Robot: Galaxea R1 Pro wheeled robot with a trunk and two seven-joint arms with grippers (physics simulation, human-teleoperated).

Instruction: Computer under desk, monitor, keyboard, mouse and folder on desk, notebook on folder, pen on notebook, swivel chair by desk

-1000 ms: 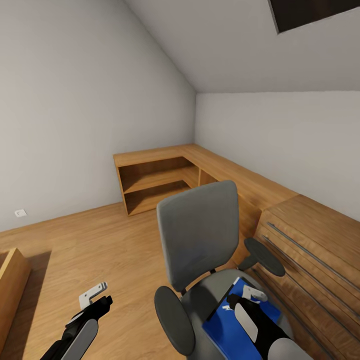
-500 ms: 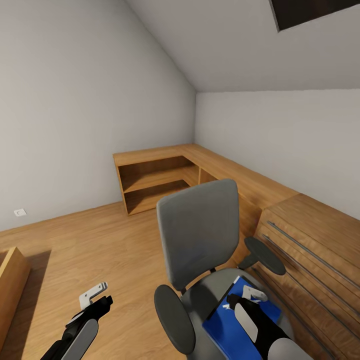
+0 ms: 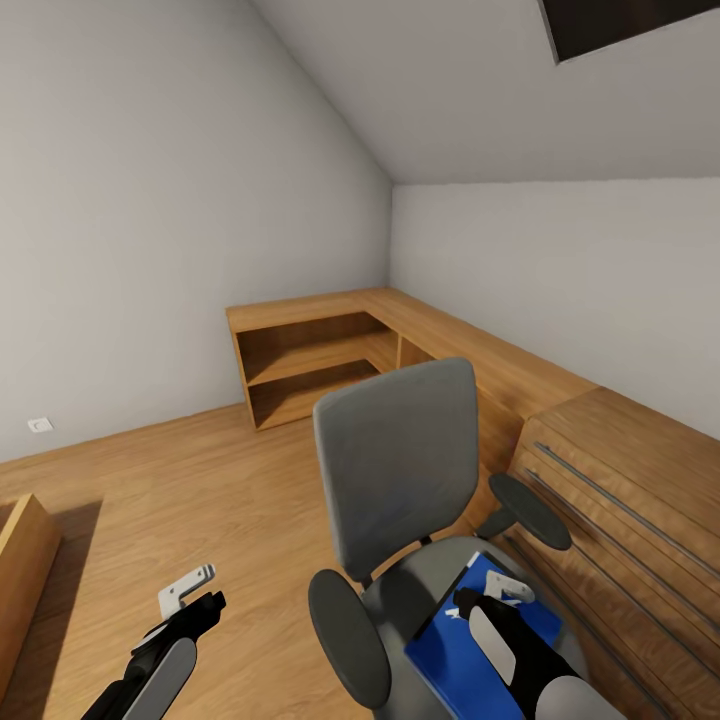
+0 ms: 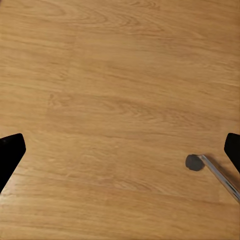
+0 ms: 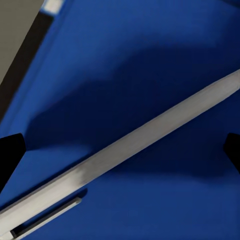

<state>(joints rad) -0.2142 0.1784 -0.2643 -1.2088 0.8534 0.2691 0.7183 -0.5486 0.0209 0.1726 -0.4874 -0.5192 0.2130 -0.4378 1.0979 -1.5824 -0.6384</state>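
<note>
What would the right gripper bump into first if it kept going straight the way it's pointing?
Most likely the silver pen. The right gripper points down at the swivel chair, and the pen lies right across its line on top of something blue, probably the folder or notebook. Its fingers look open.

Both arms were black with pale grey panels; the left end effector (image 3: 190, 592) had light grey fingers.

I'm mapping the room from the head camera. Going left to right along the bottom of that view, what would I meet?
Low wooden furniture edge → left gripper → swivel chair's nearer armrest → blue folder on the seat, right gripper just above it → wooden drawer unit.
</note>
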